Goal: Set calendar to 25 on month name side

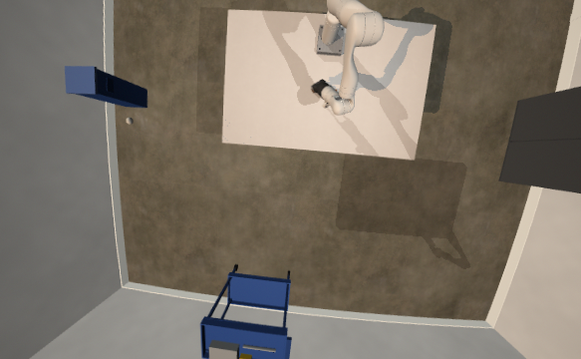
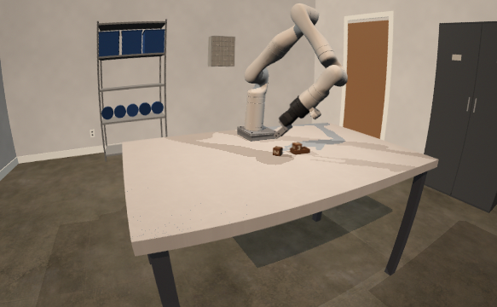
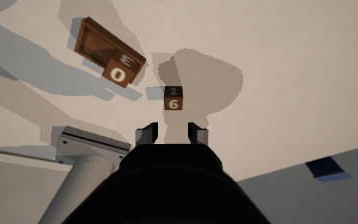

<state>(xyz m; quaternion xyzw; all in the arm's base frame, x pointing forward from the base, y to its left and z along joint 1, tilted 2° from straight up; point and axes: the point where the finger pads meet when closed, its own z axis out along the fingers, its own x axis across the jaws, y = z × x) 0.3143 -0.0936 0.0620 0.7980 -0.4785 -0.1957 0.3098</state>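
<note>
The brown tray (image 2: 302,151) (image 3: 94,42) lies on the table. One brown cube (image 2: 297,147) (image 3: 118,75) is at one end of it; the wrist view shows a 0 and a dimmer mark like a 3 on its faces, and the exterior view shows a 3. Whether it sits fully flat is unclear. The other brown cube (image 2: 277,151) (image 3: 173,98) lies on the table beside the tray, showing 6 and a darker 1 in the wrist view, and 2 towards the exterior camera. My gripper (image 2: 278,135) (image 3: 173,129) is open and empty, tilted, above the table near the loose cube. No month name is visible.
The arm's base plate (image 1: 331,47) (image 2: 254,134) (image 3: 97,142) stands on the table (image 1: 265,115) (image 2: 214,192), close to my gripper. The arm blocks the top view of the tray and cubes. Shelf, cabinet and blue cart stand away from the table.
</note>
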